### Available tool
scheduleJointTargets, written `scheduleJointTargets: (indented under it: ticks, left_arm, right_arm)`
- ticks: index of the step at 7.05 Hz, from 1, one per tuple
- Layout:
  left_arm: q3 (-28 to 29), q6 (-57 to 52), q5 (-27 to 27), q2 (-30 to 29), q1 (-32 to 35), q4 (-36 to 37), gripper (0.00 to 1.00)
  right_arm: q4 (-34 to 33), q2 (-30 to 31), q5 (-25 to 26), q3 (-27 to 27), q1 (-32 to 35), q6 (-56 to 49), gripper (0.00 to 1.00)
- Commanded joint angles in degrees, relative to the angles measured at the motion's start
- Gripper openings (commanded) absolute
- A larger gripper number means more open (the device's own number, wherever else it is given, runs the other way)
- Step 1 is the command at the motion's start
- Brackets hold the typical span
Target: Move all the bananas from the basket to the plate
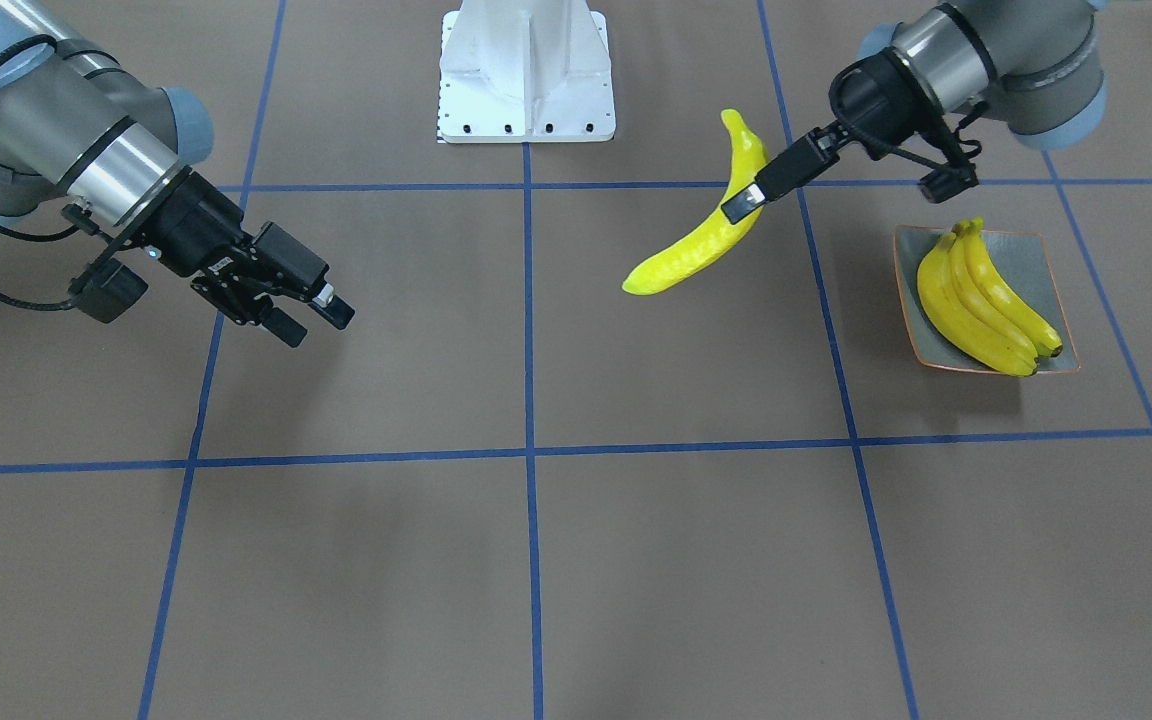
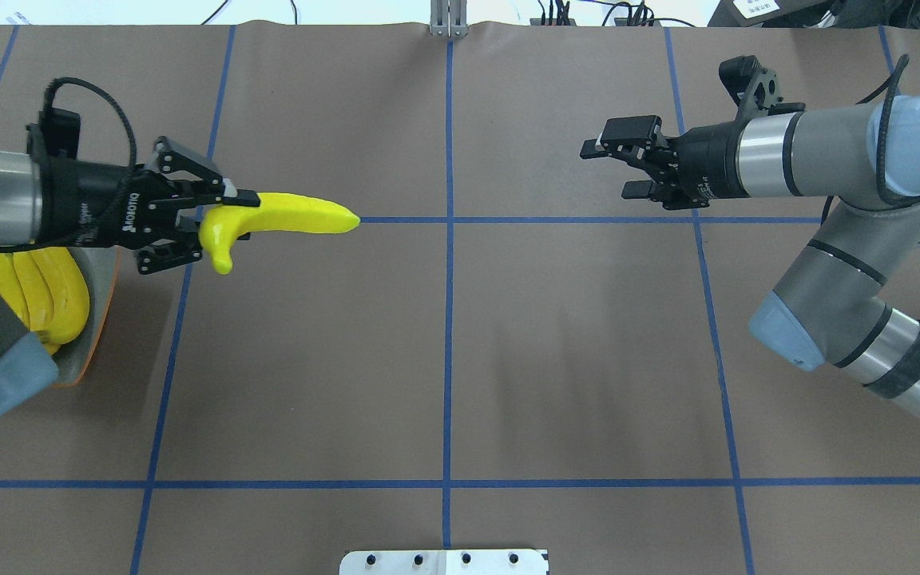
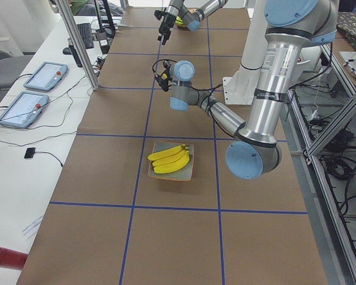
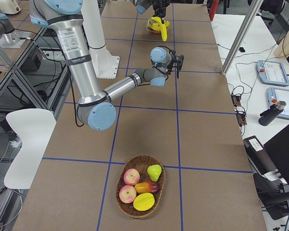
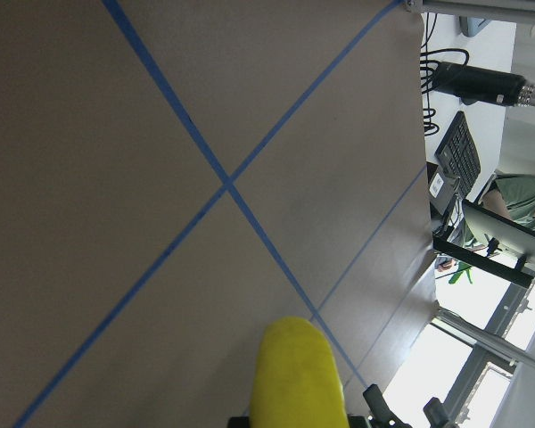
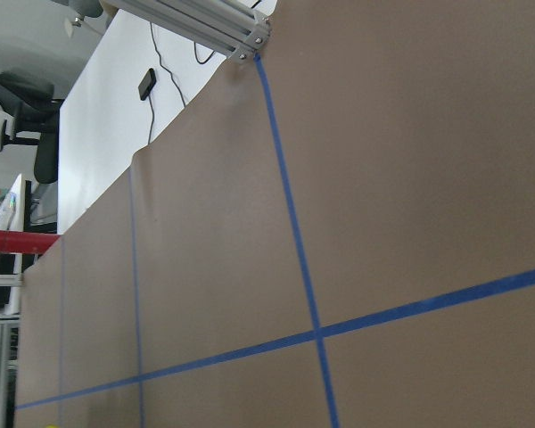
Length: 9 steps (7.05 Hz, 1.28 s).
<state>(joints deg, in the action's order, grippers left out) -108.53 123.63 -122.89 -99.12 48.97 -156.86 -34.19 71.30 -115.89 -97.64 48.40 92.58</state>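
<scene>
- The left gripper (image 1: 744, 203) is clamped on a single banana (image 1: 696, 245), with its fingers pinching the fruit close to the stem end.
- This banana is glossy and curved. It is a pale, slightly greenish yellow, with a short bent stem.
- In the overhead view its blunt tip points toward the middle of the table (image 1: 636, 550), along a blue tape line.
- The held banana is near the plate (image 1: 1048, 255) but apart from it, on the side toward the table's centre.
- The plate is a small square dish, grey-green inside with a thin orange rim.
- Three deeper yellow bananas (image 1: 981, 300) with dark tips lie on it side by side, touching one another.
- The right gripper (image 2: 605, 169) has its jaws spread with nothing between them. It is well apart from the plate, over the other half of the table.
- The wicker basket (image 4: 123, 179) sits at the table's end on the robot's right. It holds two red-and-yellow apples (image 4: 131, 176), a green pear (image 4: 154, 171) and two more pieces of fruit.
</scene>
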Motion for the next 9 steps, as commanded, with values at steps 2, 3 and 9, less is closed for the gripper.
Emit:
scheduleJointTargets:
  ticks: [2, 3, 9]
  left_arm:
    - [-0.81, -24.16, -6.9, 14.97, 7.6, -7.21, 0.0]
    - [1.46, -28.41, -11.71, 15.44, 11.98, -7.31, 0.0]
    - [15.63, -27.34, -20.62, 15.44, 20.99, -10.83, 0.0]
  right_arm:
    - [-16.9, 0.15, -5.91, -0.18, 6.52, -21.75, 1.0]
    - [-21.83, 0.15, -6.8, -0.09, 7.75, -27.83, 1.0]
    - [-29.26, 0.24, -7.16, 0.0, 8.29, -34.92, 1.0]
